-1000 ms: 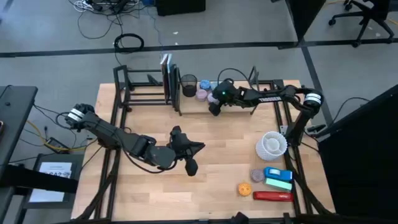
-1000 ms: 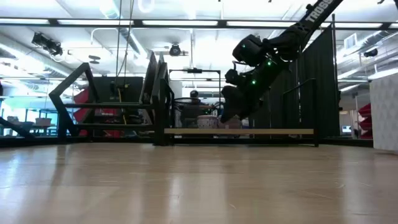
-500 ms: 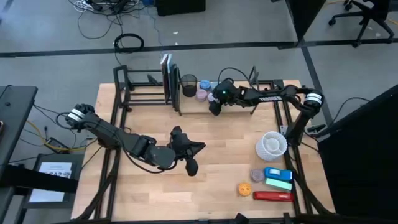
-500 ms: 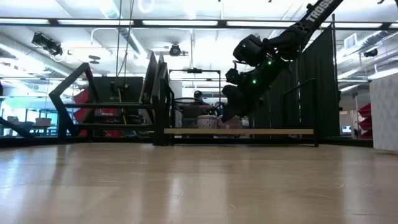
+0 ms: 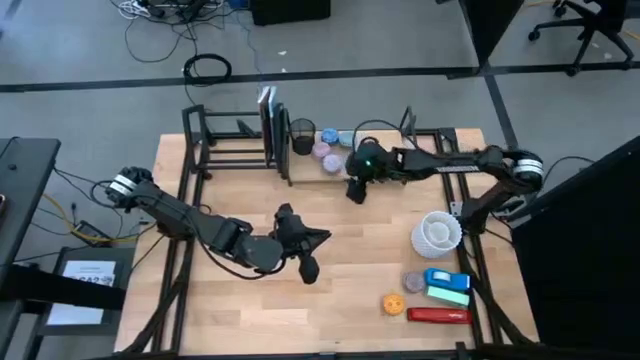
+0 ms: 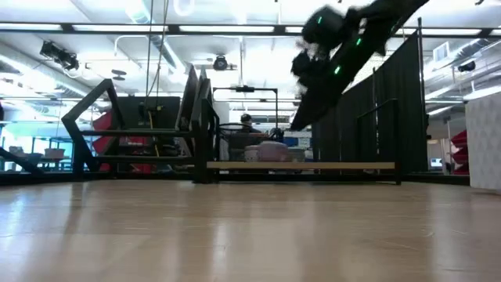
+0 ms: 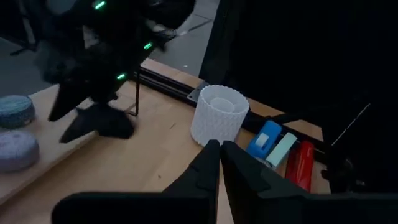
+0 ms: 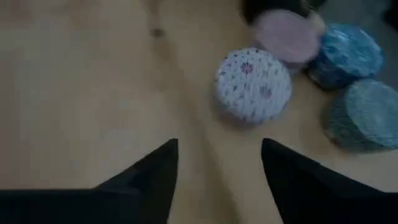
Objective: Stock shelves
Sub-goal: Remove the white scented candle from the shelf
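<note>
The shelves [image 5: 300, 150] are seen along the tabletop's [image 5: 350, 260] far edge. The right gripper [image 5: 356, 190], jaws spread and empty, is blurred above them. The left gripper [image 5: 308, 268] is seen mid-tabletop, jaws pressed together.

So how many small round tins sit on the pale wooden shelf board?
4, in one cluster near the black metal-tube rack: a white flower-patterned tin, a pink tin, a dark blue tin, a teal tin. None looks hidden.
</note>
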You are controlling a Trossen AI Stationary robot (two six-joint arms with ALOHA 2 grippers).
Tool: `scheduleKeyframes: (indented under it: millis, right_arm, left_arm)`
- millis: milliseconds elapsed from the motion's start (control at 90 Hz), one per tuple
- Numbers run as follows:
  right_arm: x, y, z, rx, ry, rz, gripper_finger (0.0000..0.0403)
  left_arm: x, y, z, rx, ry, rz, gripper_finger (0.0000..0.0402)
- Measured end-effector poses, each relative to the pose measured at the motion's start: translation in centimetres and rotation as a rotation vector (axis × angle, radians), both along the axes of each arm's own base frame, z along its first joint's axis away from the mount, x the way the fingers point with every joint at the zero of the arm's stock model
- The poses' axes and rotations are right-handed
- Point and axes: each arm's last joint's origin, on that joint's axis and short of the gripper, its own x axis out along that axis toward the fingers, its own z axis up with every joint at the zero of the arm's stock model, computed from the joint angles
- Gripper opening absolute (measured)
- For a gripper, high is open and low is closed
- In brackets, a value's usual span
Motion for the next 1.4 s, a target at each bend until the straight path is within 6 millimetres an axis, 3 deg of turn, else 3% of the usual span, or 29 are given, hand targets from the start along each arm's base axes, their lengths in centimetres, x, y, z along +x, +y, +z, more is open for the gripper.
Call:
scheduleKeyframes:
  millis: [178,344,500,722,1011,1133,1400]
  right_arm:
    - [-0.9,3.2,0.8,-0.011,0.053,0.087,0.0123]
    - [-0.8,3.8,1.0,0.008,0.032,0.084,0.0129]
    - [-0.2,2.7,1.0,0.008,-0.031,0.039,0.0173]
    - [1.1,0.1,0.5,-0.014,-0.113,-0.01,0.0278]
    - [3.2,-3.1,-2.9,-0.061,-0.13,-0.063,0.0381]
    - [4.0,-4.0,-4.3,-0.107,-0.125,-0.123,0.0398]
    - [4.9,-5.5,-6.9,-0.129,-0.125,-0.175,0.0391]
  left_arm:
    - [0.0,0.0,0.0,0.001,-0.001,-0.001,0.0001]
    - [0.0,0.0,0.0,-0.001,-0.003,0.0,0.0001]
    - [0.0,0.0,0.0,-0.001,-0.004,0.0,0.0001]
    - [0.0,0.0,0.1,-0.004,-0.01,0.0,0.0001]
    - [0.0,0.0,0.2,-0.003,-0.015,-0.001,0.0001]
    - [0.1,0.0,0.2,-0.004,-0.017,-0.002,0.0001]
    - [0.1,-0.1,0.2,-0.007,-0.02,-0.009,0.0001]
